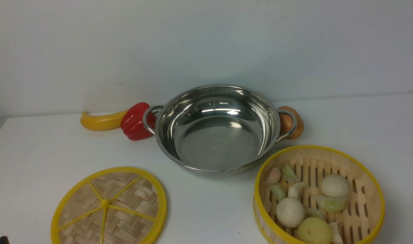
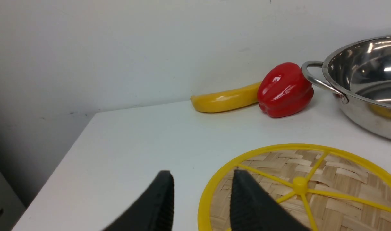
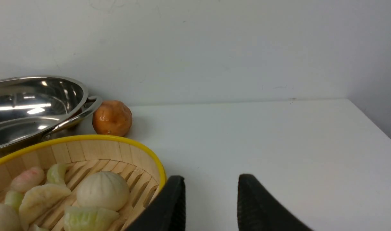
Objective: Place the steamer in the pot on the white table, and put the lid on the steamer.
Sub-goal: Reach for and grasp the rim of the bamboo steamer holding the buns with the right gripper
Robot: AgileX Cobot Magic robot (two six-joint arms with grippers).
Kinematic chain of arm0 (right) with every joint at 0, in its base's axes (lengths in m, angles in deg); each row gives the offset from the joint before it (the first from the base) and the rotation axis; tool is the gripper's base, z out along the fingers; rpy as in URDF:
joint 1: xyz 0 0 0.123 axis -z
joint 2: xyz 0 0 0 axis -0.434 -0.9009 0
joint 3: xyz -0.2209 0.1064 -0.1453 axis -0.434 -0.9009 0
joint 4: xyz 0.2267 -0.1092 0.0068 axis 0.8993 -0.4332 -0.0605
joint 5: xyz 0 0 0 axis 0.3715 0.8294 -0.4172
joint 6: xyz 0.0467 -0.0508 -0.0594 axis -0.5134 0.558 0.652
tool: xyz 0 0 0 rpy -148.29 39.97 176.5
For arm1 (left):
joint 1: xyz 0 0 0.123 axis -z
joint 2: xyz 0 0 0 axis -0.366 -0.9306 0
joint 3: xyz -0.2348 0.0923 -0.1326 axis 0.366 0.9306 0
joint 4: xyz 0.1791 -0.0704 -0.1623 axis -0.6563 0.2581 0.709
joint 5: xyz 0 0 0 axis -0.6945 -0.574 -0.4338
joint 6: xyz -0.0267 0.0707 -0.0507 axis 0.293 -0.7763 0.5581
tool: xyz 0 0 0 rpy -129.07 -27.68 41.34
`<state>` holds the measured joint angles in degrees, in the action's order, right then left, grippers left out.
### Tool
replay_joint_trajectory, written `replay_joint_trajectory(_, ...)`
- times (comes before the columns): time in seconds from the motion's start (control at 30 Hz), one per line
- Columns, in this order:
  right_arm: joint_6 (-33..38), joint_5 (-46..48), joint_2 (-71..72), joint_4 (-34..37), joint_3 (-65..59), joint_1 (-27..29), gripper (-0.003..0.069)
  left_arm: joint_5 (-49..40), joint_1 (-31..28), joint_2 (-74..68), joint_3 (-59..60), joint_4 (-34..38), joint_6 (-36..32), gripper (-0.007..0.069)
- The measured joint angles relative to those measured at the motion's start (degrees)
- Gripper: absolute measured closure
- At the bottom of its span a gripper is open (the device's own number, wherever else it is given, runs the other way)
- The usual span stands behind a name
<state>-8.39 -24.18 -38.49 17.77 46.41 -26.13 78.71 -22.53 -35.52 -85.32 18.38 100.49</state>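
At lower right of the front view: the steamer [image 1: 328, 156], flat on the tabletop [image 1: 40, 145], loaded with buns and dumplings [image 1: 290, 212], not yet in the pot [image 1: 216, 112]. Just up and left of it, near but apparently not touching: that pot, empty, at frame centre. At lower left: the lid [image 1: 108, 206], also flat on the tabletop, well apart from the steamer.

In the right wrist view: the right pincer [image 3: 211, 178] spread, pinching nothing, with the steamer's yellow rim just beside one finger, toward the frame's lower left. In the left wrist view: the left pincer [image 2: 202, 175] likewise spread and empty, poised at the lid's near edge; raised clear, not touching it.

Judging by this: right arm nearer the steamer, left arm nearer the lid. Round basket, so no long axis to line up with. Only the rim wall to straddle, then a carry up and left toward the pot. Worth watching: loose food shifting on a tilt.
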Motion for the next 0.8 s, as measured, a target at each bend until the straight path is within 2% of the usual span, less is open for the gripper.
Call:
replay_joint_trajectory(0.1, 0.0, -0.1, 0.0, 0.0, 0.0, 0.0, 0.041, 0.0, 0.0, 0.0, 0.0, 0.0, 0.0, 0.0384)
replay_joint_trajectory(0.2, -0.5, -0.7, 0.0, 1.1, 0.0, 0.0, 0.041, 0.9, 0.0, 0.0, 0.0, 4.3, 3.1, 0.0384)
replay_joint_trajectory(0.37, -7.2, -4.8, 0.0, 12.2, 0.0, -0.1, 0.041, 7.1, 0.0, 0.0, 0.0, 19.6, 15.6, 0.0384)
replay_joint_trajectory(0.47, -10.5, -6.4, 0.0, 19.4, 0.0, -0.1, 0.041, 8.4, 0.0, 0.0, 0.0, 25.4, 19.4, 0.0384)
replay_joint_trajectory(0.6, -11.5, -9.0, 0.0, 23.6, 0.0, -0.1, 0.041, 9.3, 0.0, 0.0, 0.0, 27.6, 20.1, 0.0384)
replay_joint_trajectory(0.8, -11.5, -18.8, 0.0, 25.1, 0.0, -0.1, 0.041, 14.0, 0.0, 0.0, 0.0, 28.2, 18.6, 0.0384)
